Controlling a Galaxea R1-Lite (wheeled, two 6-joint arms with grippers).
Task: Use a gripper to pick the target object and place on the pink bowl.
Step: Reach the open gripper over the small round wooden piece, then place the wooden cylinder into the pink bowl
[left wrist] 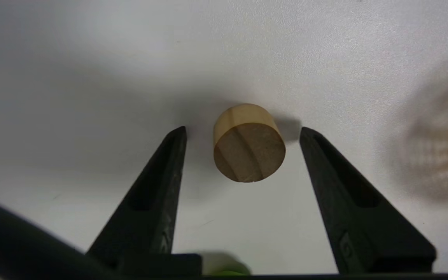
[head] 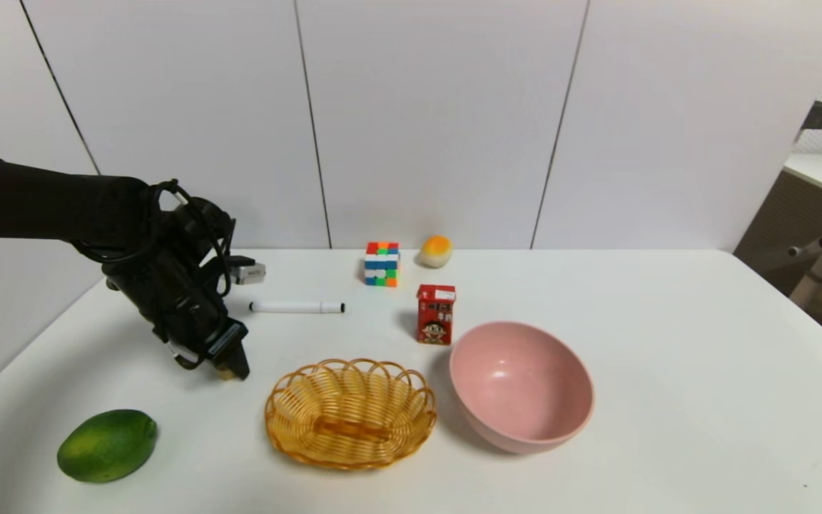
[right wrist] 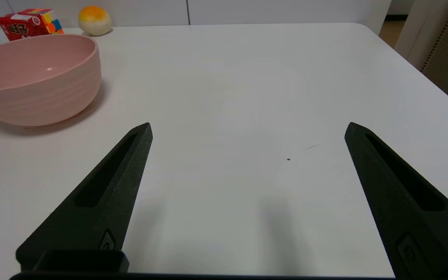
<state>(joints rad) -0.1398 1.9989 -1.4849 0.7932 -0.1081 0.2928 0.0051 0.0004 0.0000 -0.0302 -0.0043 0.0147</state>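
The target object (left wrist: 249, 147), a short tan wooden cylinder with grain stripes, stands on the white table between the fingers of my left gripper (left wrist: 243, 130). The jaws are open, with a gap on each side of the cylinder. In the head view the left gripper (head: 232, 368) is tilted down to the table at the left, behind the wicker basket, and it hides the cylinder. The pink bowl (head: 521, 378) sits empty right of the basket, also seen as the pink bowl (right wrist: 37, 77). My right gripper (right wrist: 247, 128) hovers open over bare table right of the bowl.
A yellow wicker basket (head: 350, 414) lies between the left gripper and the bowl. A green fruit (head: 106, 444) sits at the front left. Behind are a white marker (head: 297, 307), a red carton (head: 435, 314), a colour cube (head: 382, 263) and an orange-and-cream bun toy (head: 436, 250).
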